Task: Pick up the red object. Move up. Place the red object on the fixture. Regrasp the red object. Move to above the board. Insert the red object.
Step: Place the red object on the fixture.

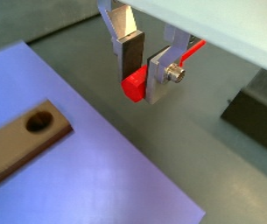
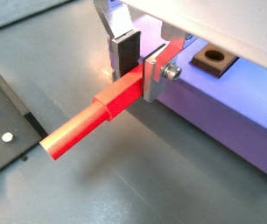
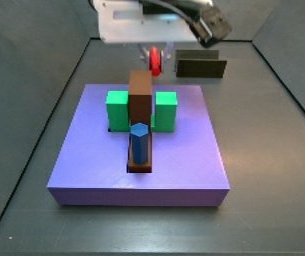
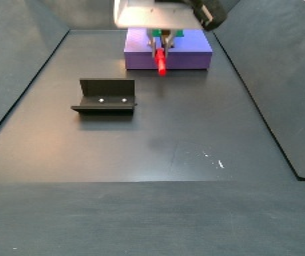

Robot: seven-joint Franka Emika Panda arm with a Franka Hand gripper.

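Observation:
My gripper [image 1: 145,80] is shut on the red object [image 1: 135,86], a long red peg gripped near one end. In a wrist view the rest of the red object [image 2: 88,118] sticks out sideways from between the fingers [image 2: 125,59]. The gripper [image 3: 156,52] hangs in the air just off the board's far edge, between the lavender board [image 3: 141,165] and the dark fixture [image 3: 202,68]. In a side view the red object [image 4: 162,62] shows at the edge of the board [image 4: 192,58], with the fixture [image 4: 104,97] standing apart on the grey floor.
The board carries two green blocks [image 3: 117,108] [image 3: 167,108], a long brown bar [image 3: 141,92] with a hole [image 1: 38,123] near its end, and an upright blue peg [image 3: 139,140]. Dark walls bound the grey floor [image 4: 168,150].

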